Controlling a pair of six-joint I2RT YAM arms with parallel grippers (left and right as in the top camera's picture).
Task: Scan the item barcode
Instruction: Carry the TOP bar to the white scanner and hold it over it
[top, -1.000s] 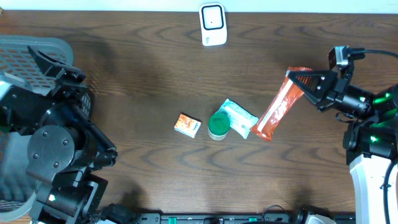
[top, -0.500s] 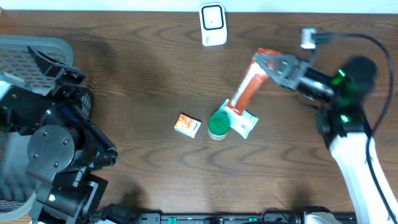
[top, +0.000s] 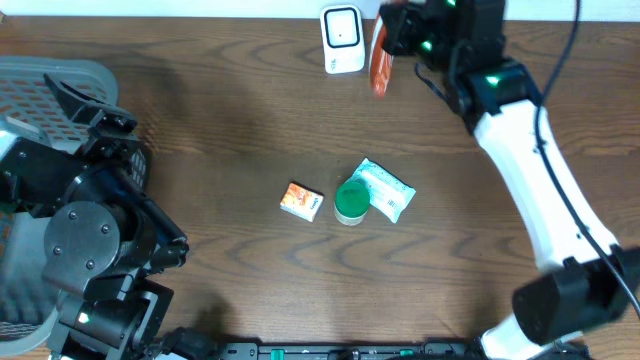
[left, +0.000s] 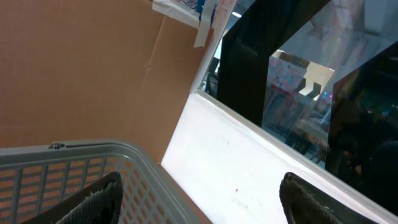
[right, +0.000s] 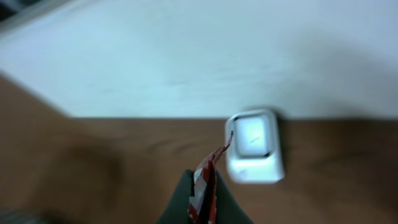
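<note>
Right gripper (right: 203, 199): clamped on orange packet (top: 379, 62), just beside scanner (top: 341, 40).
Left gripper (left: 200, 198): spread wide, empty, by basket (left: 74, 168).
Scan: likely best with barcode side turned to scanner window, held steady.

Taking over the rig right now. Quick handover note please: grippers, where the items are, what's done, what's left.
Right gripper: shut on the orange packet, held just right of the white scanner at the far edge of the table.
Left gripper: open, empty, above the grey basket on the left.
Mid-table: small orange box, green tub, white-and-green pouch, tub against pouch.
Done: packet picked up and brought to the scanner.
Left: I cannot tell whether the barcode faces the scanner, so confirm the scan. The other three items probably follow.
</note>
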